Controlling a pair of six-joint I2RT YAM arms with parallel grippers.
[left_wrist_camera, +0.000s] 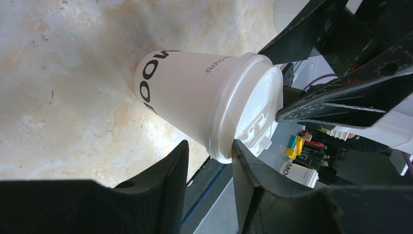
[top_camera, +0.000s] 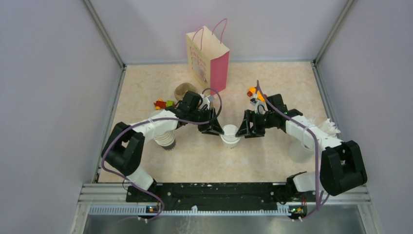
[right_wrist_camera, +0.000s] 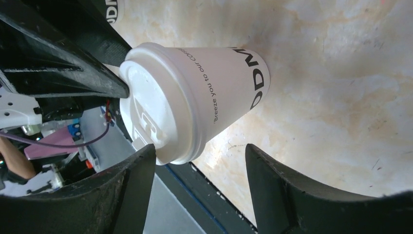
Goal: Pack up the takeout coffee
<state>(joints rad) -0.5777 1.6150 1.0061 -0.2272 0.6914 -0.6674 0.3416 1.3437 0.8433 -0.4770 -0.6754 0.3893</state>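
Observation:
The takeout coffee [top_camera: 230, 135], a small white paper cup with black lettering and a white lid, stands upright on the table between the two arms. My left gripper [top_camera: 215, 128] is at its left, turned on its side and open. In the left wrist view the lid's rim [left_wrist_camera: 221, 146] lies at the left gripper's [left_wrist_camera: 209, 152] tips, touching one finger [left_wrist_camera: 243, 161], with a gap to the other. My right gripper [top_camera: 243, 129] is open at the cup's right. In the right wrist view the takeout coffee [right_wrist_camera: 195, 97] has its lid's edge against one of the right gripper's [right_wrist_camera: 200, 155] fingers [right_wrist_camera: 141, 168].
A pink and cream paper bag [top_camera: 209, 58] stands open at the back. A stack of cups [top_camera: 166, 141] sits under the left arm. A cup of white sticks [top_camera: 324, 127] is by the right arm. Coloured pieces [top_camera: 163, 103] and orange bits [top_camera: 255, 92] lie behind the grippers.

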